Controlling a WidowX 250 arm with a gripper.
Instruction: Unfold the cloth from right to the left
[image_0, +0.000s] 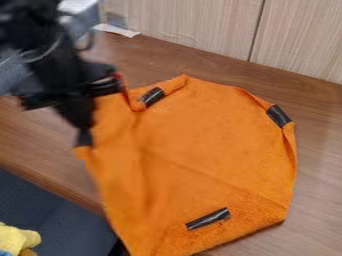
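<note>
The orange cloth (207, 145) lies over the wooden table, mostly spread, with dark tape strips near its edges. Its upper edge is rolled or folded by one strip, and its right edge is turned in a little. At the left, the black gripper (83, 139) points down, shut on the cloth's left edge. From there the cloth runs in soft creases toward the lower middle, where it reaches past the table's front edge. Part of the cloth's upper left lies behind the gripper.
The wooden table (320, 165) meets a pale wood-grain panel (194, 22) at the back. A white scrap (117, 30) lies near the back left. Beyond the front edge at lower left are a dark surface (53, 210) and a yellow cloth-like item (17, 239).
</note>
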